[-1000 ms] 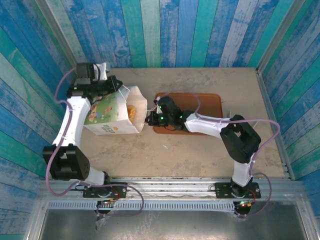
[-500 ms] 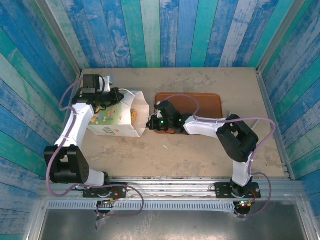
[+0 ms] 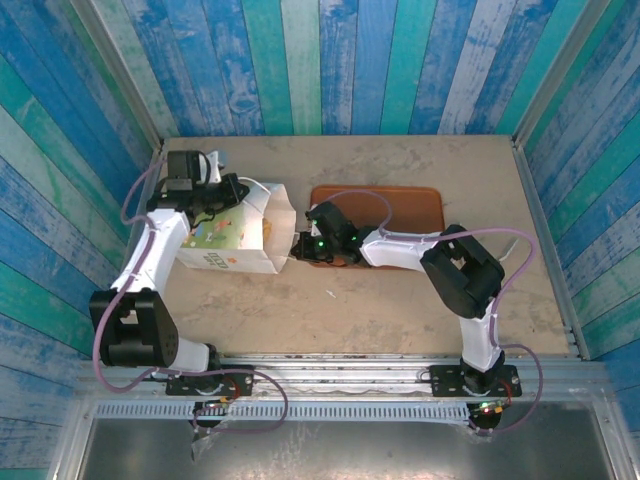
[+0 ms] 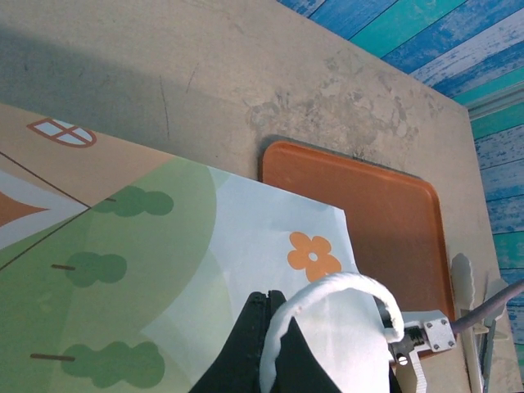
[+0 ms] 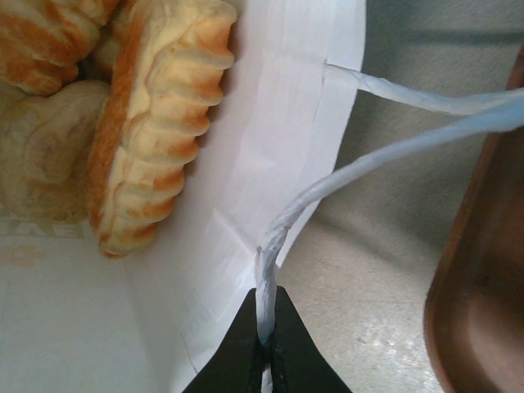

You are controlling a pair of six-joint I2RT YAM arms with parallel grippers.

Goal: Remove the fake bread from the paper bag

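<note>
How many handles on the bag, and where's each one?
2. One handle is pinched in the left gripper, above the bag's printed side. The second handle is pinched in the right gripper at the bag's open mouth, near the bread.

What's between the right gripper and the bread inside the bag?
Nothing solid: the paper bag opens toward the right gripper, with the fake bread exposed inside. But its fingers are shut on the handle cord.

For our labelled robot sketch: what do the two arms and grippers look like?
The left arm and right arm have white links, black joints and looping lilac cables. The left gripper and right gripper have black tapered fingers.
</note>
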